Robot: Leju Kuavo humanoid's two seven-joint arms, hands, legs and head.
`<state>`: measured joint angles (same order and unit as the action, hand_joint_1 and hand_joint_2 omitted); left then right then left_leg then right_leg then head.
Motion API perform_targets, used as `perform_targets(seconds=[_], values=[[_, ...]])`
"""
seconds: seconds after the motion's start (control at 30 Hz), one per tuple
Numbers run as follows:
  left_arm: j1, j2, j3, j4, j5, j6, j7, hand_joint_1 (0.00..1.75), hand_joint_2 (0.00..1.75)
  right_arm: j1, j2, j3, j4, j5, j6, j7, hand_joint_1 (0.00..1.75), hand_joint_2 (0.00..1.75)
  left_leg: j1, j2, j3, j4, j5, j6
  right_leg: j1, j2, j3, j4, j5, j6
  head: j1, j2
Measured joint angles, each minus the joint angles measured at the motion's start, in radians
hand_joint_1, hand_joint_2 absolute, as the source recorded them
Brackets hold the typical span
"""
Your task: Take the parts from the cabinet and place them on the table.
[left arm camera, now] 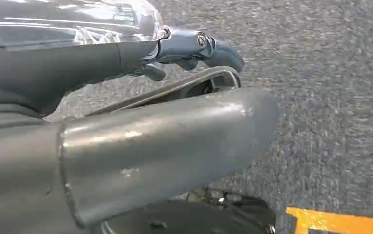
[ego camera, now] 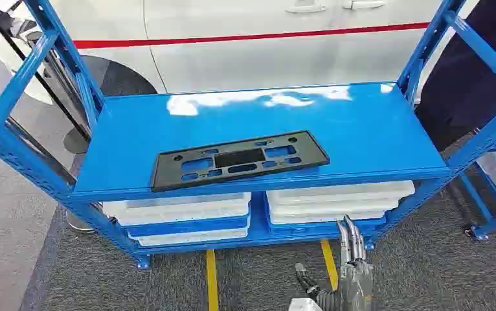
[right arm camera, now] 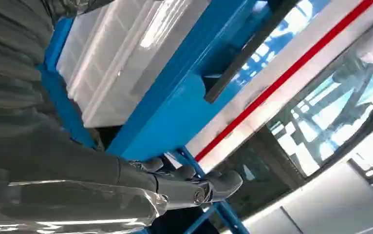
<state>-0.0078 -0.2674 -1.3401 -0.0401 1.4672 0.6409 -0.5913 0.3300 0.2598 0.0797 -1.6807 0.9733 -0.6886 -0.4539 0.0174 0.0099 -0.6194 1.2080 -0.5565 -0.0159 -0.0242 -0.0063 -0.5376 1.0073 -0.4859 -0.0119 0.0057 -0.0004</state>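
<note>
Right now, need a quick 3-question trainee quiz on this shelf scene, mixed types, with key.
1. True or false: the black plate lies flat on the top shelf of the blue rack.
2. What sits on the level under the top shelf? A) white trays B) cardboard boxes C) tools
3. Fill in: the right hand is raised in front of the rack's ___ level.

Key: 1 true. 2 A, the white trays. 3 lower.

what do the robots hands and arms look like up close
Each hand has a grey ribbed cover, a thick grey thumb and darker fingers with metal screws. Left hand; right hand. A clear plastic wrap sits by each wrist. A dark folded cover runs along the right arm.
</note>
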Motion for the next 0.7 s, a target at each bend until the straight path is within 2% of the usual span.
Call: perform_targets(seconds=[0.03, 0.07, 0.1, 0.13, 0.2, 0.23, 0.27, 0.3, 0.33, 0.37, 0.4, 0.43, 0.47, 0.5, 0.53, 0.57, 0.6, 0.63, 0.7], values=[[-0.001, 0.002, -0.004, 0.0, 0.001, -0.004, 0.0, 0.0, 0.0, -0.015, 0.009, -0.012, 0.015, 0.03, 0.0, 0.004, 0.0, 1.75, 0.004, 0.0, 0.044, -0.094, 0.05, -0.005, -0.005, 0.002, 0.002, 0.005, -0.004, 0.007, 0.0, 0.0], [-0.003, 0.002, -0.005, 0.0, 0.002, -0.01, 0.0, 0.0, 0.0, -0.031, 0.018, -0.023, 0.03, 0.062, -0.002, 0.005, 0.0, 1.75, 0.009, 0.001, 0.074, -0.171, 0.07, -0.01, -0.008, 0.003, 0.001, 0.014, -0.01, 0.015, 0.0, 0.0], [-0.006, 0.003, -0.007, 0.0, 0.002, -0.016, 0.0, 0.0, 0.0, -0.048, 0.025, -0.032, 0.043, 0.09, -0.002, 0.01, 0.0, 1.75, -0.002, -0.004, 0.079, -0.181, 0.058, -0.003, 0.003, 0.006, -0.005, 0.024, -0.015, 0.024, -0.003, 0.0], [-0.007, 0.005, -0.008, 0.0, 0.003, -0.022, 0.0, 0.0, 0.0, -0.061, 0.033, -0.04, 0.057, 0.122, -0.003, 0.015, 0.0, 1.75, -0.001, -0.006, 0.078, -0.177, 0.059, 0.015, 0.002, 0.006, -0.007, 0.023, -0.012, 0.03, 0.0, 0.0], [-0.013, 0.01, -0.008, 0.0, 0.005, -0.033, -0.003, 0.0, 0.0, -0.086, 0.045, -0.051, 0.08, 0.174, -0.003, 0.026, 0.0, 1.75, -0.007, -0.007, 0.073, -0.176, 0.062, 0.029, -0.002, 0.005, -0.005, 0.013, -0.005, 0.042, -0.001, 0.0], [-0.017, 0.011, -0.008, 0.0, 0.005, -0.04, -0.005, 0.0, 0.0, -0.097, 0.051, -0.056, 0.092, 0.201, -0.003, 0.031, 0.0, 1.75, -0.004, -0.008, 0.073, -0.182, 0.067, 0.038, -0.003, 0.005, -0.005, 0.013, -0.006, 0.048, -0.001, 0.0], [-0.02, 0.011, -0.008, 0.0, 0.006, -0.048, -0.009, 0.0, 0.0, -0.108, 0.057, -0.064, 0.104, 0.23, -0.004, 0.038, 0.0, 1.75, -0.001, -0.007, 0.075, -0.187, 0.072, 0.047, -0.005, 0.005, -0.008, 0.029, -0.02, 0.05, 0.0, 0.0], [-0.02, 0.013, -0.009, 0.0, 0.007, -0.056, -0.011, 0.0, 0.0, -0.12, 0.061, -0.07, 0.116, 0.259, -0.004, 0.042, 0.0, 1.75, -0.002, -0.006, 0.073, -0.187, 0.073, 0.05, -0.005, 0.005, -0.029, 0.07, -0.052, 0.05, 0.0, 0.0], [-0.024, 0.016, -0.009, 0.0, 0.008, -0.063, -0.012, 0.0, 0.0, -0.133, 0.065, -0.074, 0.127, 0.287, -0.004, 0.049, 0.0, 1.75, -0.004, -0.005, 0.07, -0.187, 0.073, 0.057, -0.003, 0.006, -0.066, 0.144, -0.094, 0.05, 0.0, 0.0], [-0.025, 0.018, -0.009, 0.0, 0.008, -0.069, -0.013, 0.0, 0.0, -0.138, 0.068, -0.077, 0.134, 0.304, -0.004, 0.055, 0.0, 1.75, -0.005, -0.004, 0.069, -0.187, 0.071, 0.06, -0.002, 0.005, -0.09, 0.194, -0.115, 0.05, 0.0, 0.0], [-0.031, 0.021, -0.009, 0.0, 0.009, -0.082, -0.013, 0.0, 0.0, -0.144, 0.07, -0.081, 0.147, 0.337, -0.004, 0.064, 0.0, 1.75, -0.01, -0.005, 0.066, -0.187, 0.068, 0.065, 0.0, 0.005, -0.143, 0.295, -0.148, 0.05, 0.0, 0.0], [-0.036, 0.026, -0.009, 0.0, 0.009, -0.094, -0.013, 0.0, 0.0, -0.146, 0.072, -0.081, 0.154, 0.354, -0.004, 0.07, 0.0, 1.75, -0.015, -0.007, 0.067, -0.187, 0.066, 0.068, 0.002, 0.005, -0.167, 0.335, -0.145, 0.047, 0.0, 0.0], [-0.039, 0.028, -0.009, 0.0, 0.009, -0.107, -0.011, 0.0, 0.0, -0.148, 0.073, -0.08, 0.16, 0.363, -0.004, 0.076, 0.0, 1.75, -0.018, -0.01, 0.07, -0.187, 0.064, 0.069, 0.004, 0.005, -0.163, 0.318, -0.119, 0.042, 0.0, 0.0], [-0.041, 0.029, -0.009, 0.0, 0.009, -0.115, -0.01, 0.0, 0.0, -0.149, 0.075, -0.079, 0.161, 0.365, -0.004, 0.077, 0.0, 1.75, -0.023, -0.013, 0.077, -0.187, 0.061, 0.071, 0.008, 0.006, -0.133, 0.255, -0.071, 0.033, 0.0, 0.0], [-0.041, 0.029, -0.009, 0.0, 0.008, -0.117, -0.008, 0.0, 0.0, -0.15, 0.076, -0.076, 0.16, 0.365, -0.004, 0.077, 0.0, 1.75, -0.027, -0.014, 0.084, -0.188, 0.058, 0.07, 0.015, 0.006, -0.092, 0.168, -0.022, 0.021, 0.0, 0.0], [-0.043, 0.031, -0.008, 0.0, 0.008, -0.121, -0.007, 0.0, 0.0, -0.156, 0.077, -0.071, 0.162, 0.364, -0.004, 0.077, 0.0, 1.75, -0.028, -0.014, 0.09, -0.188, 0.054, 0.069, 0.024, 0.006, -0.05, 0.077, 0.021, 0.002, 0.0, 0.0], [-0.052, 0.036, -0.008, 0.0, 0.008, -0.132, -0.002, 0.0, 0.0, -0.169, 0.079, -0.063, 0.17, 0.364, -0.004, 0.079, 0.0, 1.75, -0.031, -0.013, 0.087, -0.188, 0.051, 0.065, 0.029, 0.004, -0.036, 0.049, -0.002, -0.012, -0.001, 0.0], [-0.063, 0.046, -0.008, 0.0, 0.008, -0.144, 0.003, 0.0, 0.0, -0.182, 0.084, -0.055, 0.175, 0.367, -0.005, 0.082, 0.0, 1.75, -0.03, -0.015, 0.084, -0.186, 0.048, 0.059, 0.031, 0.003, -0.032, 0.026, -0.004, -0.009, 0.002, 0.0], [-0.079, 0.063, -0.007, 0.0, 0.009, -0.174, 0.02, 0.0, 0.0, -0.189, 0.084, -0.036, 0.184, 0.371, -0.006, 0.092, 0.0, 1.75, -0.024, -0.015, 0.085, -0.194, 0.048, 0.049, 0.036, 0.003, -0.03, 0.024, -0.006, -0.012, 0.002, 0.0]])
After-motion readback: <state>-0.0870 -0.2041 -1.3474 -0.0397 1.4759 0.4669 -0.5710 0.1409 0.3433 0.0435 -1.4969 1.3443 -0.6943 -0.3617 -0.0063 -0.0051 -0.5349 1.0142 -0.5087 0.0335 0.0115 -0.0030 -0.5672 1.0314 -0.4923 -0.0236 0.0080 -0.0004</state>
